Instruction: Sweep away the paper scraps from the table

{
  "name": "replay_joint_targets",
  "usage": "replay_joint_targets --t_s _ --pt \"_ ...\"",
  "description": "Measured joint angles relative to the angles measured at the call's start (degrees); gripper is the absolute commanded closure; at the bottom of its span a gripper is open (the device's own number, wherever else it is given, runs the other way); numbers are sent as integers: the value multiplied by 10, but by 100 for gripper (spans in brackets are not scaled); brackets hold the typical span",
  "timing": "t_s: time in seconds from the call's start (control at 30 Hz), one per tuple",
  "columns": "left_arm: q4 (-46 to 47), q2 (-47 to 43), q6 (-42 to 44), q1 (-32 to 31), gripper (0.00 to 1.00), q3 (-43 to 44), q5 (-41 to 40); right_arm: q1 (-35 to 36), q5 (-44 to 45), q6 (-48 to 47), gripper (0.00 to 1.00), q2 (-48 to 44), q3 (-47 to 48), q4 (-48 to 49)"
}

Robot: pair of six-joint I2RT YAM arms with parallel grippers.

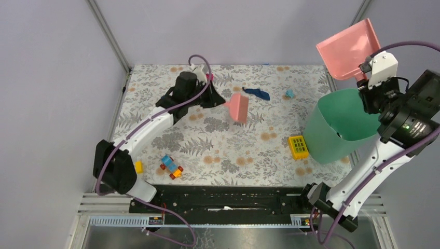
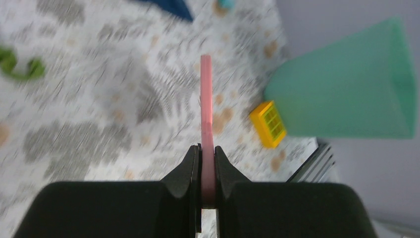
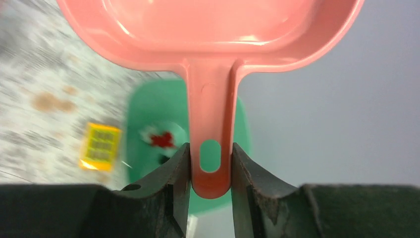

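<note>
My left gripper is shut on a flat pink sweeper, held well above the fern-print table; the left wrist view shows the sweeper edge-on between the jaws. A dark blue paper scrap and a teal one lie beyond the sweeper. A green scrap lies to its left. My right gripper is shut on the handle of the pink dustpan, raised and tilted above the green bin. Red and white bits lie inside the bin.
A yellow grid-topped block sits just left of the bin; it also shows in the left wrist view and the right wrist view. Toy bricks and a small yellow brick lie near the front left edge.
</note>
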Motion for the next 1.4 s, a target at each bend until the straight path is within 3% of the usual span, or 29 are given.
replay_joint_targets --t_s 0.1,0.23,0.57,0.93,1.17,1.4 --pt "43 57 -28 -20 100 72 -12 3 -117 134 100 -36 -73 59" --pt "115 172 -73 -50 100 169 -27 46 -157 247 100 -29 -125 115" --pt "299 493 -220 -95 100 344 -49 210 -34 361 100 73 -242 210" --pt "365 778 -415 -107 100 638 -167 244 -6 443 100 68 -346 302" --pt "355 772 -468 -106 100 598 -206 258 13 425 100 68 -360 298" --pt "397 590 -469 -89 100 311 -195 283 28 370 100 57 -389 273"
